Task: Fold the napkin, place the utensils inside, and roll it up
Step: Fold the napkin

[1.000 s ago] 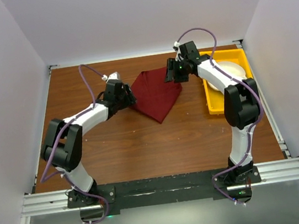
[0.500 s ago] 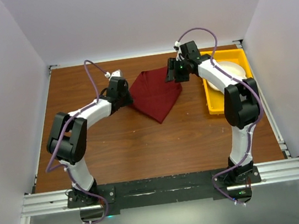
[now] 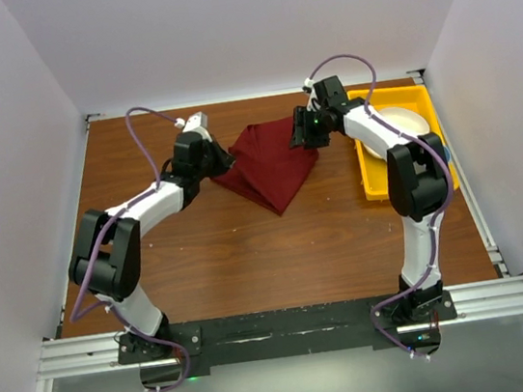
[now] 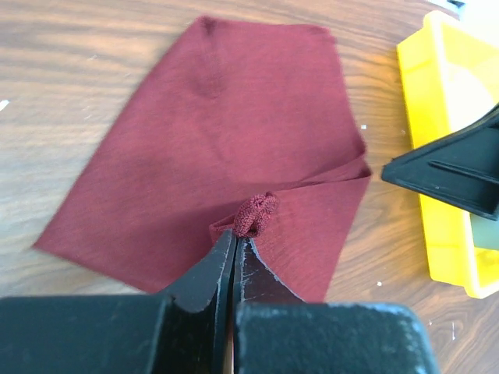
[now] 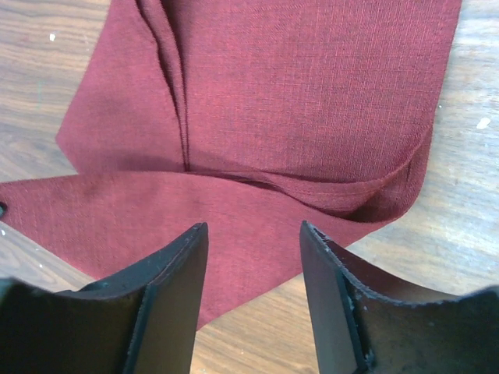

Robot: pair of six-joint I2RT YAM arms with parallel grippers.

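No readable text or labels.

Arms: we are seeing white shells and black joints on the left arm (image 3: pixel 151 204) and right arm (image 3: pixel 369 127) | cables: we are tracing a purple cable (image 3: pixel 340 58) looping along each | fingers: we are noting black wedge-shaped fingers (image 5: pixel 168 296)

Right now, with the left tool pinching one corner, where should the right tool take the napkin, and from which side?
Take the doubled corner nearest the right tool, on the napkin's yellow bin side. There the layers bulge off the table, so a finger could probably slide under. Come down from above, open jaws straddling that edge; the flat middle offers nothing to pinch.
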